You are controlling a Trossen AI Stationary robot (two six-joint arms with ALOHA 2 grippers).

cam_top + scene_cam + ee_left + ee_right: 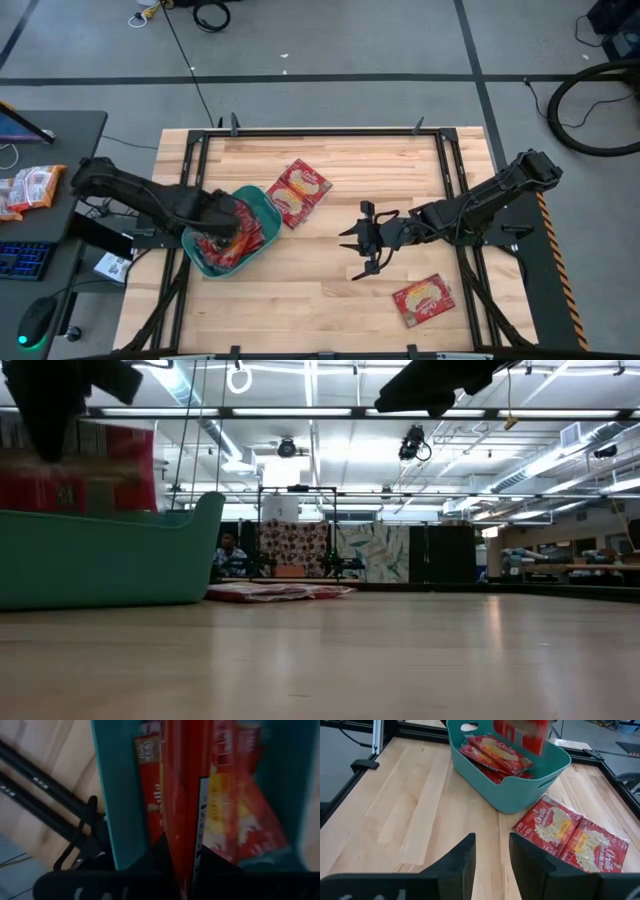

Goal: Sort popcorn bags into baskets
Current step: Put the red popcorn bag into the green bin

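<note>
L hand (232, 226) clamped on a popcorn bag (521, 734) over the teal basket (520, 790) — R hand (362, 243) mid-bench (300, 290), fingers apart, holding nothing.

Pale wood table (300, 290), smooth planks with visible grain and a soft satin sheen in the low view. Matt black metal rails (450, 170) frame its edges. The teal basket (520, 790) is smooth moulded plastic, faintly glossy along its rim. Popcorn bags (570, 835) look like shiny printed film, crinkled, catching light. The right gripper (492, 857) fingers look like matt black plastic, slightly grainy.
</note>
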